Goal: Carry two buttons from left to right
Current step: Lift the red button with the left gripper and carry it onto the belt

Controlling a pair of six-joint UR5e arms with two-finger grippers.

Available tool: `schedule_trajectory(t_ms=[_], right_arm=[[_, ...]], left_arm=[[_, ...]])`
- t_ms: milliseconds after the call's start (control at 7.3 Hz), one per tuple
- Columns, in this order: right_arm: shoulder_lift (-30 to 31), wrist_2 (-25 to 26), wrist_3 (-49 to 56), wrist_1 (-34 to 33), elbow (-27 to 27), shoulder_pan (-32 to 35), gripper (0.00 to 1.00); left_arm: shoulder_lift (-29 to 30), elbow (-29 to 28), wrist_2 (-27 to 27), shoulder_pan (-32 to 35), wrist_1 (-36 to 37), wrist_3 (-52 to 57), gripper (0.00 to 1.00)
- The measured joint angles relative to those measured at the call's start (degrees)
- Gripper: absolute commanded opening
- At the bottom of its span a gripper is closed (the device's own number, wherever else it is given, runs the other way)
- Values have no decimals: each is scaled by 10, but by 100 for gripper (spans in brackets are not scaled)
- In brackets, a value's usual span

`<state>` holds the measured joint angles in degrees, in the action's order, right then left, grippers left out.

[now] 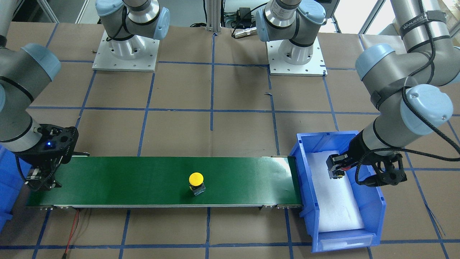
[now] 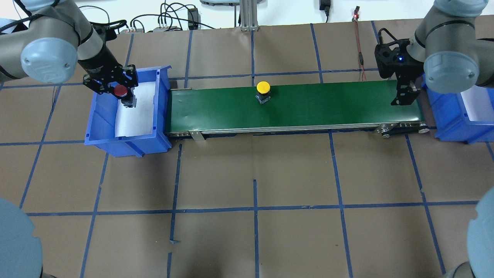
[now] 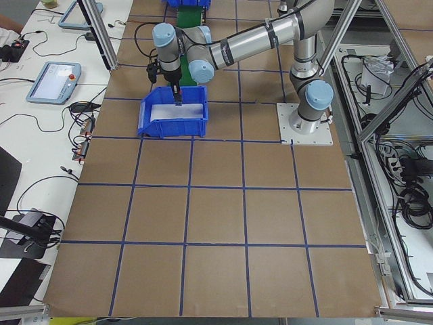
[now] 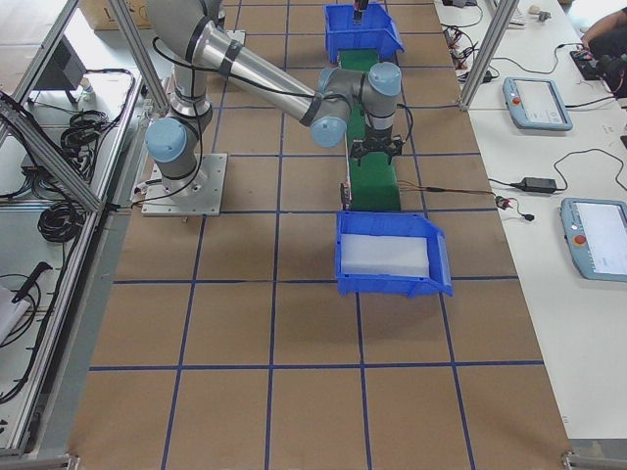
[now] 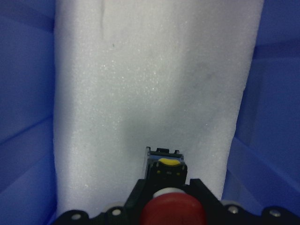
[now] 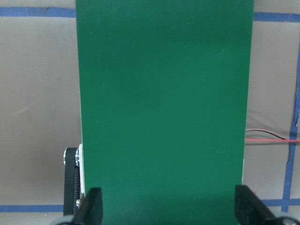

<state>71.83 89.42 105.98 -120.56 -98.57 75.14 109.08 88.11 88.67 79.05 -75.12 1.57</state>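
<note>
Where it stands, the yellow button (image 1: 196,182) looks round-capped.

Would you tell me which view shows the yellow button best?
Front-facing: the yellow button appears largest, cap and body clear, on the belt. Overhead shows it slightly smaller. Neither wrist view shows it; the side views cannot resolve it.

The overhead camera is looking down from behind the robot and the front-facing one is facing it, both sharing the conveyor (image 2: 308,108) stretching between the left gripper (image 2: 124,95) and the right gripper (image 2: 404,101). Side cameras are watching from afar. Wrist cameras are peering from just behind each gripper: left onto the red button (image 5: 172,213) it is clasping, right onto the conveyor below.
</note>
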Motion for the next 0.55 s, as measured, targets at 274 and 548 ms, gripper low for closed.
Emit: schedule_trajectory(t_ms=[274,548], right_arm=[[-4,3,4,0,1,9,100],[-9,3,7,0,2,14,100]], left_arm=[[-20,-33,1,26,-53,40,13],[-22,-43,1,70,-52,98,13]])
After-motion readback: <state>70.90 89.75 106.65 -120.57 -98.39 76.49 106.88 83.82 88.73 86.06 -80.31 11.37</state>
